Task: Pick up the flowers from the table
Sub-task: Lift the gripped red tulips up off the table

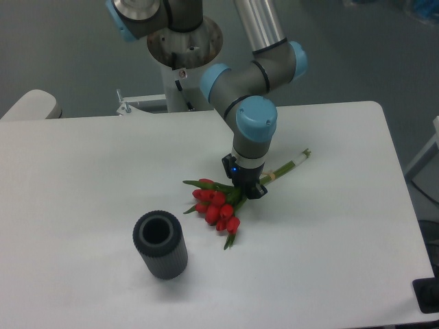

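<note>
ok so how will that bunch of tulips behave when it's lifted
Probably light and floppy: the flowers have thin stems and loose heads, so the red end may droop. The hand holds them mid-stem, so they could pivot. The blooms look fragile and easily crushed.
</note>
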You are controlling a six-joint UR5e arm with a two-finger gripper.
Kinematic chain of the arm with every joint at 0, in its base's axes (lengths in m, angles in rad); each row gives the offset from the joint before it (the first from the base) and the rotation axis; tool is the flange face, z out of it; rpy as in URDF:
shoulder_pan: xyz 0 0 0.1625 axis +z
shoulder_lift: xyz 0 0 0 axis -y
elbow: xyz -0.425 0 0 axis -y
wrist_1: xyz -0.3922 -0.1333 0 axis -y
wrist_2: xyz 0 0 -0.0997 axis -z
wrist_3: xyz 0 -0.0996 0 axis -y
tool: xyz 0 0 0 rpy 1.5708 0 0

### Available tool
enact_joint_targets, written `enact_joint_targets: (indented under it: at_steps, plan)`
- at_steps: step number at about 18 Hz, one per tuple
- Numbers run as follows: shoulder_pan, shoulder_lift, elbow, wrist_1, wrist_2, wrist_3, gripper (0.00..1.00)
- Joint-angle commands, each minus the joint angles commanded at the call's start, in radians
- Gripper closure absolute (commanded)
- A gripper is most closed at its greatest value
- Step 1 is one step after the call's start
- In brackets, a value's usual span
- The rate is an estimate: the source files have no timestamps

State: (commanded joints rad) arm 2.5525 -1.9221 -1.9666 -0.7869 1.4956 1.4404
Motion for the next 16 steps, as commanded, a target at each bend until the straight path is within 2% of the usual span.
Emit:
enact_joint_targets:
  at_steps: [7,11,13,16]
  plan:
    - [0.009,0.000,0.044,-0.005,-0.008,0.005,0.71]
    - [0.017,0.006,0.109,-0.025,-0.012,0.044,0.71]
    - [0.017,0.017,0.159,-0.070,-0.041,0.044,0.71]
    - [0.021,0.032,0.277,-0.200,-0.139,0.032,0.71]
